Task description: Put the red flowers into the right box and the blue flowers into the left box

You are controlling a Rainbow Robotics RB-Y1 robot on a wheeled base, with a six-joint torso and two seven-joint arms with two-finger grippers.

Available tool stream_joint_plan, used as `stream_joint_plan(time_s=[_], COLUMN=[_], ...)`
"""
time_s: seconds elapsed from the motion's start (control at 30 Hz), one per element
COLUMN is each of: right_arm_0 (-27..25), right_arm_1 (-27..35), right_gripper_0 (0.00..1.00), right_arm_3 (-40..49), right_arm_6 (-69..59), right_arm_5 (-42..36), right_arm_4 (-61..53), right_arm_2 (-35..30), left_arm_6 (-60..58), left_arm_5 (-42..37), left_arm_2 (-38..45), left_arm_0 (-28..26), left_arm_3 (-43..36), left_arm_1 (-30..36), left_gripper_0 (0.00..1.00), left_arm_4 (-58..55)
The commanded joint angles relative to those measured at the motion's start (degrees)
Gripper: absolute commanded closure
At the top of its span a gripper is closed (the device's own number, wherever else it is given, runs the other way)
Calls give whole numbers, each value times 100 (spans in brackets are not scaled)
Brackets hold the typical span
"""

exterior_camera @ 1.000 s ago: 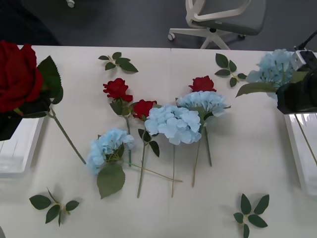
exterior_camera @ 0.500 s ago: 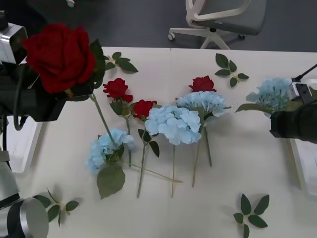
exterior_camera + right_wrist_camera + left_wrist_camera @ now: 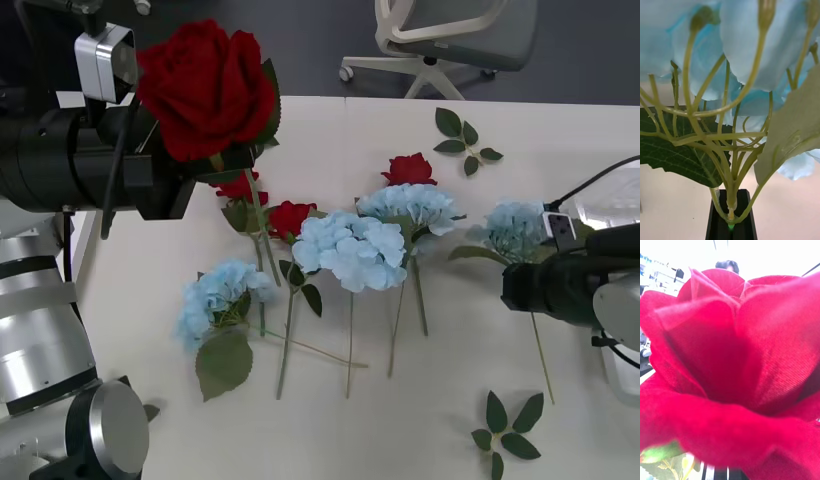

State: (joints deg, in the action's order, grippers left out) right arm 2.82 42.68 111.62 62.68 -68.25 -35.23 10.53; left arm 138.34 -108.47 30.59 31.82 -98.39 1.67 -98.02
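Front view: left hand (image 3: 195,170) pinching red rose (image 3: 207,88), bloom lifting above it; right hand (image 3: 520,283) pinching blue hydrangea (image 3: 515,229) stem, other flowers lying on tabletop (image 3: 440,400) between hands.

place: office or lab | cues: wheeled office chair (image 3: 440,35), grey carpet floor (image 3: 300,50), white table (image 3: 420,420)

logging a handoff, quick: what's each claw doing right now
Left claw: closed on a red rose, raised over the table's left side.
Right claw: closed on a blue hydrangea stem, at the right.
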Motion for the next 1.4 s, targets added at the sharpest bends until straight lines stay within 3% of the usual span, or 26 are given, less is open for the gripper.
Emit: stream_joint_plan(time_s=[0.03,0.07,0.13,0.67,0.73,0.93,1.07,1.23,1.4], right_arm_0=[60,34,43,43,69,614,1080,1423,1423], right_arm_1=[21,21,21,382,417,707,707,707,716], right_gripper_0=[49,12,5,5,5,5,5,5,5], right_arm_3=[123,158,158,808,1063,2390,2760,2979,2979], right_arm_6=[-151,-134,-90,-81,-90,-46,-10,508,1853], right_arm_5=[92,163,163,75,-171,-2483,-3564,-4003,-3397], right_arm_4=[245,429,482,350,245,-1346,-2638,-3543,-3763], right_arm_2=[-174,-192,-279,-534,-666,-1835,-2670,-3224,-3338], left_arm_6=[53,88,141,958,1081,1161,1187,1204,1178], left_arm_5=[-52,-113,-153,-153,-153,-153,-153,-153,-153], left_arm_2=[-123,-123,-123,-167,-211,-325,-519,-712,-756], left_arm_0=[149,158,175,237,272,606,702,764,764], left_arm_3=[-75,-75,-75,-75,-75,-75,-66,-66,-66], left_arm_1=[-8,-17,-8,-8,-8,-8,-8,-17,-17], left_gripper_0=[100,100,100,100,100,100,100,100,100], left_arm_4=[-16,-16,-16,160,222,222,186,195,19])
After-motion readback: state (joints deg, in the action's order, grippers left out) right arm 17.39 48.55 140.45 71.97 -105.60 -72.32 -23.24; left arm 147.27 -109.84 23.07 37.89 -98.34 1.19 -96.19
